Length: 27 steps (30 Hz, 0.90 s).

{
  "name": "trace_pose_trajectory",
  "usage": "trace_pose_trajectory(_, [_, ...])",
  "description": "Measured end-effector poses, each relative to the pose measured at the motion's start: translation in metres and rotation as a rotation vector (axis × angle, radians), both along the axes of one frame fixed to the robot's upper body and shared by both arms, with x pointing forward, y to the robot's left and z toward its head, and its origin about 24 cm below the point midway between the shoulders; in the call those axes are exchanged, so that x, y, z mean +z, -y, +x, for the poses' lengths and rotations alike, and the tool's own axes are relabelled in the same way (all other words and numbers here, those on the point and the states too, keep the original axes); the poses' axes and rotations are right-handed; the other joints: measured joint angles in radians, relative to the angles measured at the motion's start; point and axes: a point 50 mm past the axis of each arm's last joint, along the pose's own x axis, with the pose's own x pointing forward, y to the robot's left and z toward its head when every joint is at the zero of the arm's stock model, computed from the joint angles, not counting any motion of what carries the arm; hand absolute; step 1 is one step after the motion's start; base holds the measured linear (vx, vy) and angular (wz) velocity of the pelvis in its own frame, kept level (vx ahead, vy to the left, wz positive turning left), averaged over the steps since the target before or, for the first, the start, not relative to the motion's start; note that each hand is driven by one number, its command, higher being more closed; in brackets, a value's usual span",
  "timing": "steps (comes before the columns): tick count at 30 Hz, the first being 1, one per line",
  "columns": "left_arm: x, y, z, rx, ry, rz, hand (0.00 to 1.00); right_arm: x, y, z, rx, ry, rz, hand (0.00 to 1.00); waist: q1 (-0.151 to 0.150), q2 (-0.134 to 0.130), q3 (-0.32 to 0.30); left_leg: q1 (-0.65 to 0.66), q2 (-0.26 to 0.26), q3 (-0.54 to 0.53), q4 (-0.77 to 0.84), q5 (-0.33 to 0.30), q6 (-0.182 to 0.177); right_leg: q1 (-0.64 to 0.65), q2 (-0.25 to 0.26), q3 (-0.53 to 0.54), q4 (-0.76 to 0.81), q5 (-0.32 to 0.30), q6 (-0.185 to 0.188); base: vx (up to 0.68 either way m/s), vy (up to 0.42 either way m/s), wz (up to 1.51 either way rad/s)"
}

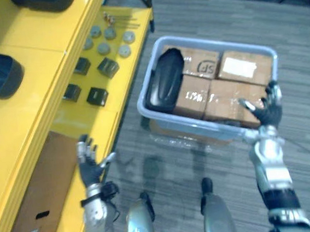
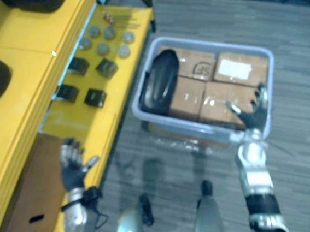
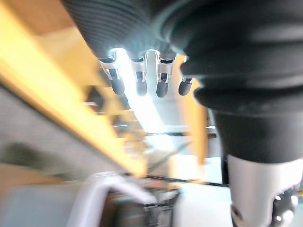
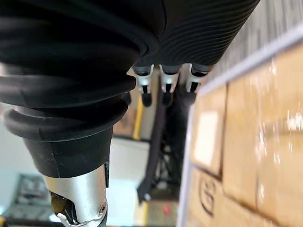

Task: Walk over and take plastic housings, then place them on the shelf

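Indoor light from overhead, fairly bright and even. The yellow shelf [image 1: 34,56] is evenly lit across its top. The carpet floor [image 1: 298,58] is mid-grey near the bin [image 1: 199,122] and falls to near-dark along the far edge. There is a soft sheen on the black housing [image 1: 165,76]. The white label [image 1: 240,66] on the cardboard boxes [image 1: 224,95] is washed out by glare. Left wrist view: strong white backlight behind the left hand's fingers [image 3: 117,85], ribbed cover in silhouette. Right wrist view: bright glare streaks across the box tops.

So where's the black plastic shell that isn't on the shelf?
In the left eye view, the black plastic housing lies in the left end of the pale blue plastic bin, against the brown cardboard boxes, right of the yellow shelf.
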Motion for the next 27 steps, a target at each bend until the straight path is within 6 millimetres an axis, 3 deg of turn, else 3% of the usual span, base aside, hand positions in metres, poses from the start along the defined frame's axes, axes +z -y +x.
trace_pose_trajectory(3, [-0.035, 0.016, -0.006, -0.085, -0.165, 0.001, 0.0, 0.014, 0.003, 0.024, -0.012, -0.034, -0.034, 0.0, 0.014, 0.027, 0.017, -0.024, -0.034, -0.03, -0.004, 0.011, 0.015, -0.009, -0.034, -0.025, 0.014, 0.001, 0.004, -0.06, 0.049, 0.37])
trace_pose_trajectory(6, [-0.068, 0.028, -0.021, -0.15, -0.324, 0.011, 0.0, 0.041, 0.008, 0.04, -0.056, -0.007, -0.067, 0.0, 0.053, 0.046, 0.028, -0.058, -0.061, -0.045, 0.0, 0.024, 0.026, -0.033, -0.062, -0.038, 0.028, 0.003, 0.009, -0.06, 0.038, 0.25])
trace_pose_trajectory(10, [-0.094, 0.036, -0.039, -0.202, -0.464, 0.003, 0.0, 0.069, 0.017, 0.052, -0.099, -0.012, -0.095, 0.0, 0.086, 0.066, 0.038, -0.089, -0.089, -0.085, 0.0, 0.044, 0.034, -0.033, -0.091, -0.081, 0.035, 0.007, 0.015, -0.07, 0.019, 0.34])
trace_pose_trajectory(16, [-0.106, 0.031, -0.049, -0.208, -0.495, 0.006, 0.0, 0.083, 0.031, 0.062, -0.21, -0.09, -0.111, 0.0, 0.121, 0.109, 0.045, -0.11, -0.115, -0.117, -0.008, 0.068, 0.041, -0.029, -0.121, -0.121, 0.046, 0.006, 0.024, -0.06, 0.017, 0.24])
trace_pose_trajectory(20, [-0.104, 0.032, -0.047, -0.233, -0.468, -0.001, 0.0, 0.086, 0.05, 0.057, -0.364, -0.147, -0.1, 0.0, 0.142, 0.115, 0.046, -0.119, -0.124, -0.129, -0.018, 0.085, 0.041, -0.036, -0.131, -0.133, 0.053, 0.006, 0.025, -0.03, 0.007, 0.13])
trace_pose_trajectory(27, [-0.108, 0.03, -0.05, -0.233, -0.473, -0.044, 0.0, 0.097, 0.068, 0.048, -0.566, -0.151, -0.102, 0.0, 0.142, 0.124, 0.04, -0.118, -0.126, -0.141, -0.046, 0.107, 0.034, -0.04, -0.13, -0.143, 0.056, 0.005, 0.025, 0.0, -0.003, 0.04])
